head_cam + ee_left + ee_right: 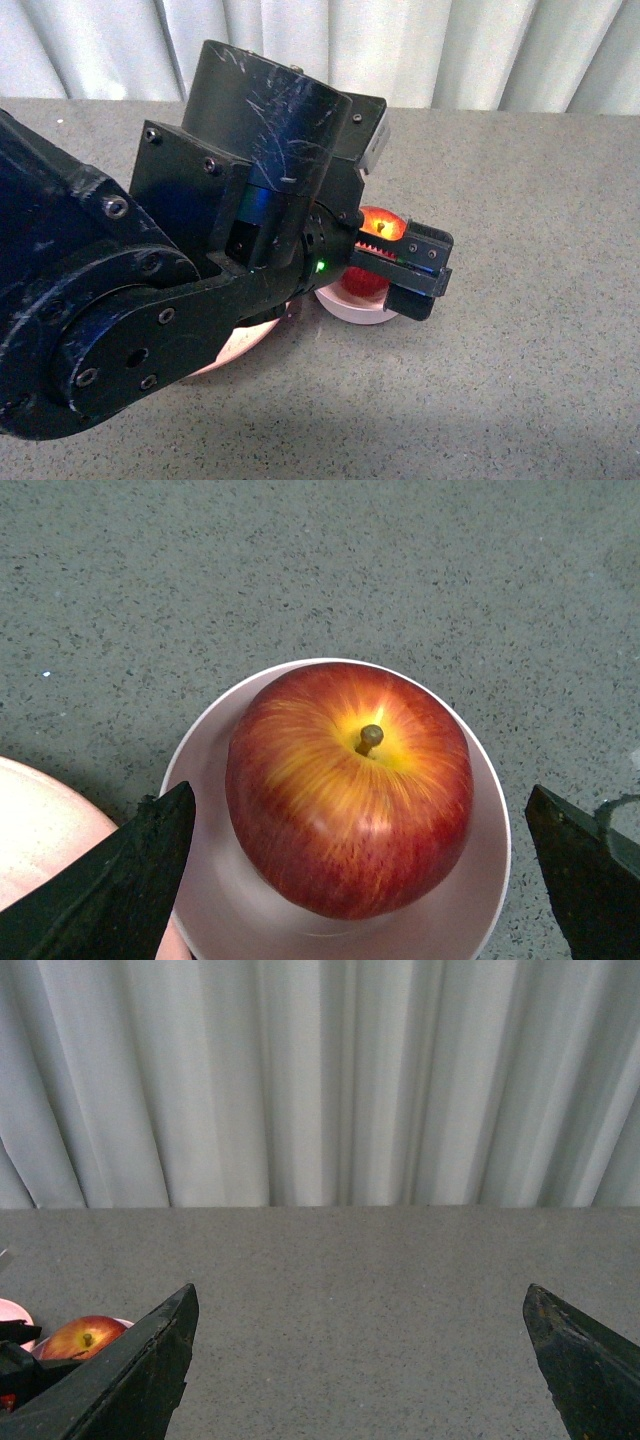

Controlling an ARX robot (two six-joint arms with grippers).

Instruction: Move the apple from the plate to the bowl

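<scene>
The apple (350, 790), dark red with a yellow patch round its stem, sits upright in the small pale pink bowl (480, 810). My left gripper (360, 795) is open right above them, with one black finger (120, 880) on each side of the bowl, clear of the apple. The salmon-pink plate (40, 830) lies beside the bowl and shows bare. In the front view the left gripper (400, 265) covers most of the apple (362, 284) and the bowl (355, 306); the arm hides most of the plate (240, 345). My right gripper (360, 1360) is open and empty over bare table, well off to the side of the apple (85, 1338).
The table (540, 330) is grey and speckled. A white curtain (320, 1080) hangs behind its far edge. The bulky left arm (150, 280) fills the left half of the front view.
</scene>
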